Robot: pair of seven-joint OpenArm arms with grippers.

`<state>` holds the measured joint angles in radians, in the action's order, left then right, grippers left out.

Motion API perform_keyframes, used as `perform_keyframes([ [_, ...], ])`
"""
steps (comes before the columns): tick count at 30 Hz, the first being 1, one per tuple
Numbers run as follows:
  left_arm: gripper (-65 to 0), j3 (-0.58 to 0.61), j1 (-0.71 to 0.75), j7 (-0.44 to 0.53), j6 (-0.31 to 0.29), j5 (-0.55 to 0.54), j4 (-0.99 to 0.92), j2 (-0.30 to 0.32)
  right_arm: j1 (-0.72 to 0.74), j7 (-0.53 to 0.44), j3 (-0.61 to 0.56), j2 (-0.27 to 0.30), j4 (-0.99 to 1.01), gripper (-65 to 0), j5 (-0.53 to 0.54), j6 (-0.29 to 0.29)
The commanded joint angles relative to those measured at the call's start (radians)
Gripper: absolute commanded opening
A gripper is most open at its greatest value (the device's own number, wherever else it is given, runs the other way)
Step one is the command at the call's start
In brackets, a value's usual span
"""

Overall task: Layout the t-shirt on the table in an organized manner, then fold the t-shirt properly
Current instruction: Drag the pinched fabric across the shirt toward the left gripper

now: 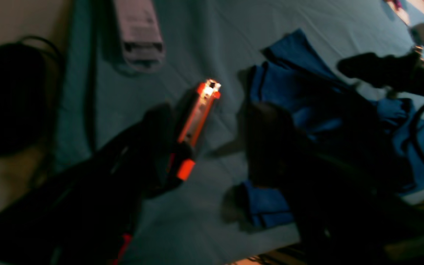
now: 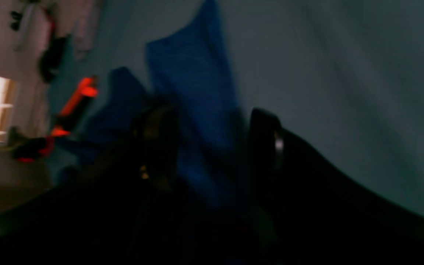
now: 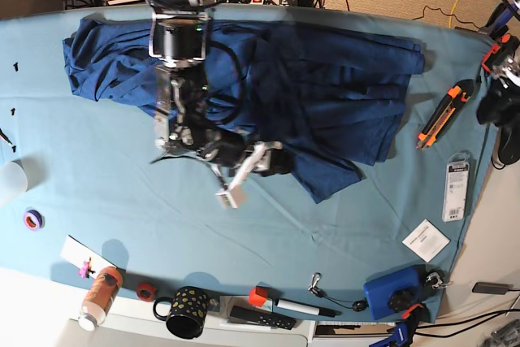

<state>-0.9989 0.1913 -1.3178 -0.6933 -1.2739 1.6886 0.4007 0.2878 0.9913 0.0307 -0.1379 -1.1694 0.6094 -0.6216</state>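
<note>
I see t-shirt (image 3: 325, 95) bunched, rumpled across far side of table (image 3: 122, 201). My right gripper (image 3: 248, 170) low over shirt's near hem, jaws spread wide, fabric between them in wrist view, no grip visible. My left gripper (image 1: 212, 136) off at table's edge by orange utility knife (image 3: 439, 114), jaws wide apart, empty.

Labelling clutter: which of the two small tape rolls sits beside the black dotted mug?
The small red tape roll, right next to the black dotted mug. The small purple tape roll lies well apart, nearer the white cup.
</note>
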Motion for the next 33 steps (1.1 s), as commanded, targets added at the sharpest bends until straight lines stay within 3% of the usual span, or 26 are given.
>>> perform_keyframes([
  [1, -34.4, -0.005, -0.001, 0.005, -0.005, -0.042, 0.015, 0.013, 0.028, -0.028, -0.017, -0.004, -0.013, -34.0, 0.046, -0.014],
  [8, -34.4, -0.005, 0.011, -0.01, -0.005, -0.074, 0.015, -0.019, 0.028, -0.025, -0.185, -0.004, -0.013, -34.8, 0.048, -0.014],
  [9, -34.4, -0.005, 0.011, -0.011, -0.005, -0.074, 0.015, -0.021, 0.028, -0.019, -0.206, -0.004, -0.013, -39.9, 0.047, -0.014],
  [12, -34.4, -0.005, 0.011, -0.011, -0.005, -0.074, 0.015, -0.021, 0.029, -0.014, -0.247, -0.004, -0.013, -63.4, 0.048, -0.014],
  [13, -34.4, -0.005, 0.011, -0.011, -0.005, -0.073, 0.015, -0.021, 0.029, -0.013, -0.251, -0.004, -0.014, -65.0, 0.048, -0.014],
  [19, -34.4, -0.005, 0.011, -0.01, -0.005, -0.073, 0.015, -0.021, 0.028, 0.007, -0.252, -0.004, -0.085, -65.0, 0.07, -0.077],
  [28, -34.4, -0.005, 0.012, -0.01, -0.005, -0.073, 0.015, -0.022, 0.01, 0.211, -0.253, -0.003, -0.431, -65.0, 0.315, -0.077],
  [30, -34.4, -0.005, 0.011, -0.01, -0.005, -0.073, 0.015, -0.021, 0.002, 0.213, -0.252, -0.004, -0.478, -65.0, 0.282, -0.077],
  [33, -34.4, -0.005, 0.012, -0.011, -0.005, -0.073, 0.015, -0.021, 0.0, 0.178, -0.251, -0.003, -0.481, -65.0, 0.029, -0.077],
])
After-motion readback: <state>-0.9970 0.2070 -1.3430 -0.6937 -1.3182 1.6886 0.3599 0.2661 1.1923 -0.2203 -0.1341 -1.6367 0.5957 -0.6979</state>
